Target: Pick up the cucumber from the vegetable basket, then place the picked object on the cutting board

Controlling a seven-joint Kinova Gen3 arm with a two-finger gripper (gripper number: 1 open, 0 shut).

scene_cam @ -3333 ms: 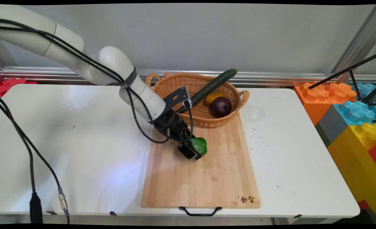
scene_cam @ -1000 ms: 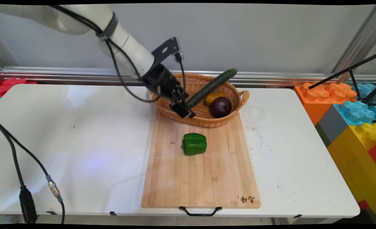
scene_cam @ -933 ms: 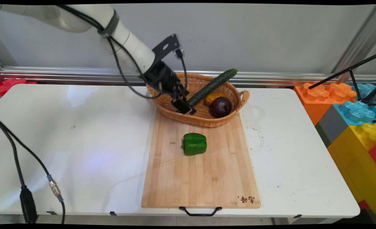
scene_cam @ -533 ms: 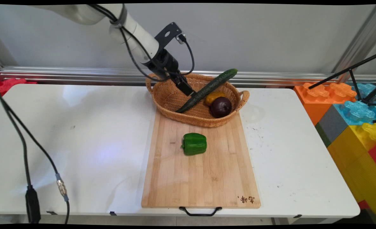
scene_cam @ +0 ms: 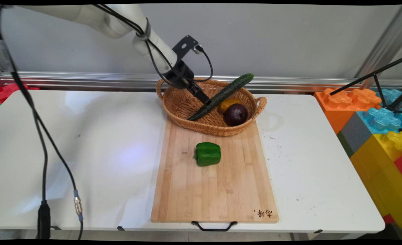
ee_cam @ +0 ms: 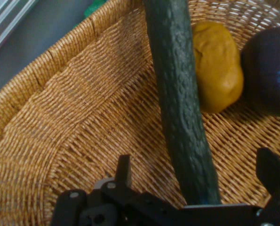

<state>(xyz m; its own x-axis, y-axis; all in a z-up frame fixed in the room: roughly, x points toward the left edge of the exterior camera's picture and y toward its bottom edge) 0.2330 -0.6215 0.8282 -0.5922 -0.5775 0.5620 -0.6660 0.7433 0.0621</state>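
Note:
My gripper [scene_cam: 206, 100] is inside the wicker basket [scene_cam: 201, 128], pressed close to the lower half of a long dark green cucumber [scene_cam: 226, 92] that leans across the basket and over its far rim. In the hand view the gripper [ee_cam: 198, 176] is open, with the cucumber [ee_cam: 177, 94] running between its left finger [ee_cam: 124, 169] and right finger [ee_cam: 270, 170]. A yellow fruit [ee_cam: 217, 66] and a dark purple round vegetable [ee_cam: 269, 70] lie to the cucumber's right. A green bell pepper [scene_cam: 207, 153] rests alone on the wooden cutting board [scene_cam: 218, 194].
The basket [ee_cam: 60, 117] stands on the board's far end, near the metal rail along the wall. Big coloured toy blocks [scene_cam: 378, 126] and black tripod legs [scene_cam: 374, 78] stand at the table's right. Black cables [scene_cam: 44, 160] hang down at the left.
The gripper let go of the green pepper on the board, rose, and swung back into the basket. Over the last second it moved down beside the cucumber.

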